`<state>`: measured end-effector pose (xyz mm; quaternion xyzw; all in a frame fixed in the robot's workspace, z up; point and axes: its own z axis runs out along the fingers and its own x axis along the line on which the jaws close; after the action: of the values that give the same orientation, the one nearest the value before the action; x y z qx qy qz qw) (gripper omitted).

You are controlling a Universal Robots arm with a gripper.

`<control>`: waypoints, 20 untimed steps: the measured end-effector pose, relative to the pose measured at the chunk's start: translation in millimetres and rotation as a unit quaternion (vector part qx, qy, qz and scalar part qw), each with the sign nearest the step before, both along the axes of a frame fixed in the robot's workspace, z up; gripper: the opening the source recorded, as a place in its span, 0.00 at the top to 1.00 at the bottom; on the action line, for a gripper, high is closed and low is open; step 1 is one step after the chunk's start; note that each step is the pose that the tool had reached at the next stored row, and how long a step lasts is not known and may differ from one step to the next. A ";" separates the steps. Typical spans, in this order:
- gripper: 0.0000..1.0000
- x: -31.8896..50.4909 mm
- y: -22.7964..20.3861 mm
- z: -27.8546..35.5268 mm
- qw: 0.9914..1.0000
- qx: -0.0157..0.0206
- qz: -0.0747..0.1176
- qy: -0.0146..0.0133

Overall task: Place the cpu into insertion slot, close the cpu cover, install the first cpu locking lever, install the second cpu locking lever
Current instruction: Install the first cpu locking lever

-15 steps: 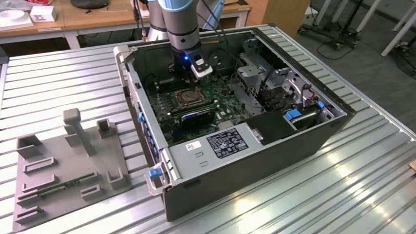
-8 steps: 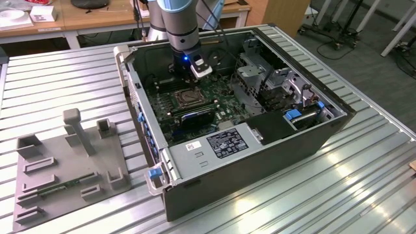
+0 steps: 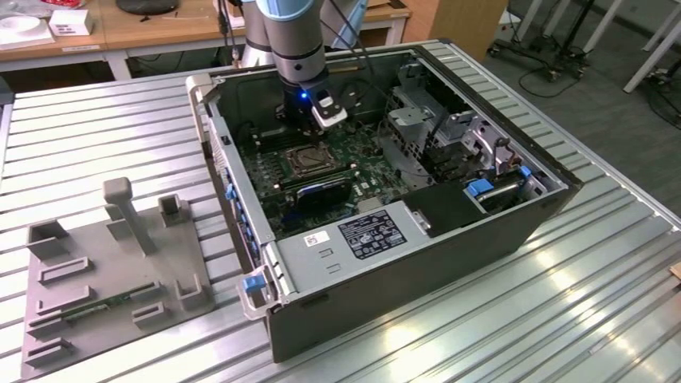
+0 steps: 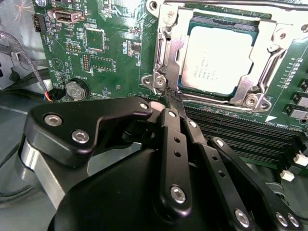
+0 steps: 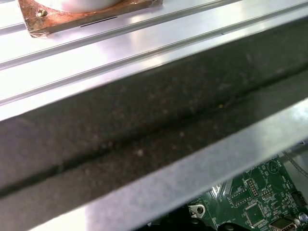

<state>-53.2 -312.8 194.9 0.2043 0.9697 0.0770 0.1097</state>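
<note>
You have the gripper [image 4: 168, 98] down inside the open computer case [image 3: 426, 263], and in the second wrist view its black fingers [image 4: 174, 144] come together to a clenched tip, holding nothing you can make out, right at the near corner of the insertion slot [image 4: 166, 53]. The cpu [image 4: 216, 60] already sits in that slot, its pale grey face showing through the window of the cpu cover [image 4: 276, 36], which lies flat over it. So placement and cover look done, in my judgement. The tip touches, or is just short of, a thin metal lever [image 4: 171, 91] by the corner screw; you cannot tell which from here.

Treat that lever as a stiff, springy wire: light, smooth, likely to slip from a pointed tip. Catch it near its bent end, not on the cover frame. The chip and socket are fragile, so keep pressure off the cpu face and the green motherboard [image 4: 96, 48]. In the exterior view, the arm [image 3: 287, 40] stands over the far left part of the case.
</note>
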 end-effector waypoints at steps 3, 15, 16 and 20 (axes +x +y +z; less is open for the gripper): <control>0.89 -0.1 0.0 -0.1 1.000 0.001 0.000 -0.001; 0.89 -0.8 0.0 -0.4 1.000 0.005 0.000 -0.003; 0.89 -1.0 0.0 -0.5 1.000 0.005 0.000 -0.003; 0.89 -2.4 0.0 -0.8 1.000 0.006 0.000 -0.005</control>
<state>-55.6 -312.8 194.2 0.2045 0.9686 0.0835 0.1138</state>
